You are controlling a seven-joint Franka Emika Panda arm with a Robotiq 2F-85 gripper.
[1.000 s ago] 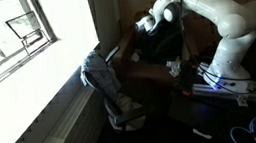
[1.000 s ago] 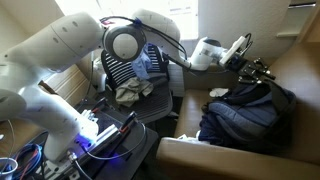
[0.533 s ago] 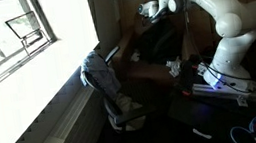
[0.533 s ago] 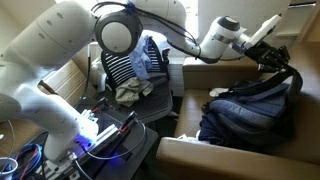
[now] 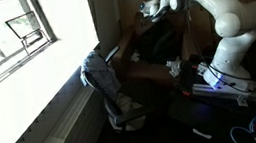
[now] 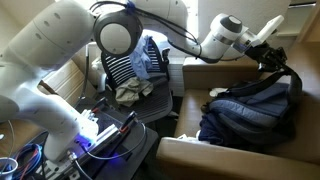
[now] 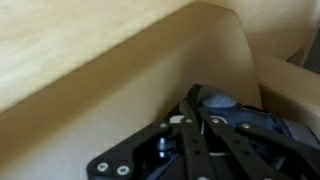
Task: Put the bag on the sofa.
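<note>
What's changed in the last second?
The gripper rose and moved further across the sofa, drawing the top of the bag up with it; the jaws look shut on it. Hardly anything moved in the last half second. The bag's bulk stays on the seat; the swivel chair is unmoved.
</note>
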